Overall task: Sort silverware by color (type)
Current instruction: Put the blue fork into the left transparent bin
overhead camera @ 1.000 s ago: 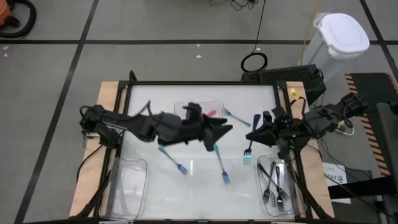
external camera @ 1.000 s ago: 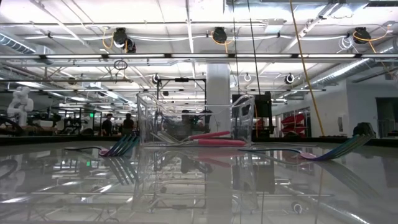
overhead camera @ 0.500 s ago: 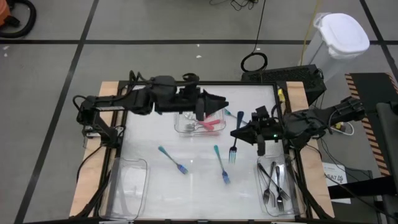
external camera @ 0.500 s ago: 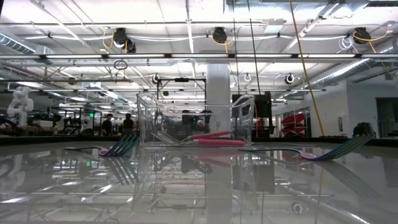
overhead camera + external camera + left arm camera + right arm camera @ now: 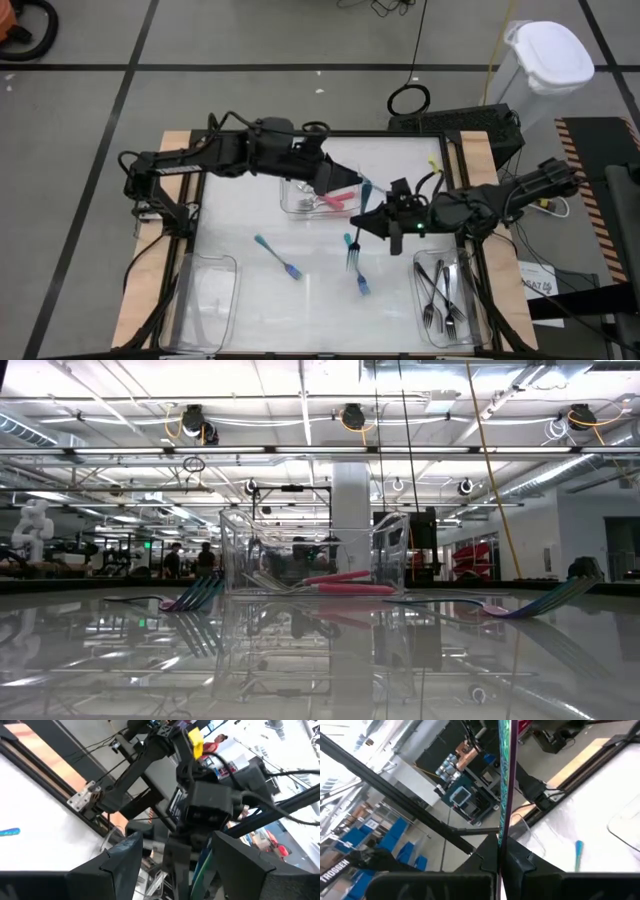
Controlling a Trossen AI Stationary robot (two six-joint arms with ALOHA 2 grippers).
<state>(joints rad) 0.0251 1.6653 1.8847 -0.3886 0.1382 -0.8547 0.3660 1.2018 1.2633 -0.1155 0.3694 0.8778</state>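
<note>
Several grey forks (image 5: 441, 290) lie sorted in right tray (image 5: 470, 330); pink pieces (image 5: 338, 198) in centre tray (image 5: 290, 205); right gripper (image 5: 362, 222) clamps teal fork (image 5: 353, 248) mid-table; left gripper (image 5: 338, 178) parted, empty; three teal loose, left tray (image 5: 205, 300) unfilled.

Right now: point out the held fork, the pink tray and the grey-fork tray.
held fork (image 5: 353, 256), high view, tines
pink tray (image 5: 292, 203), high view, left rim
grey-fork tray (image 5: 420, 298), high view, left rim

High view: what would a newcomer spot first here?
Probably the right gripper at mid-table, shut on a teal fork that dangles tines-down. Next, the left gripper, open above the far clear tray of pink utensils, and the dark grey silverware in the near-right tray.
</note>
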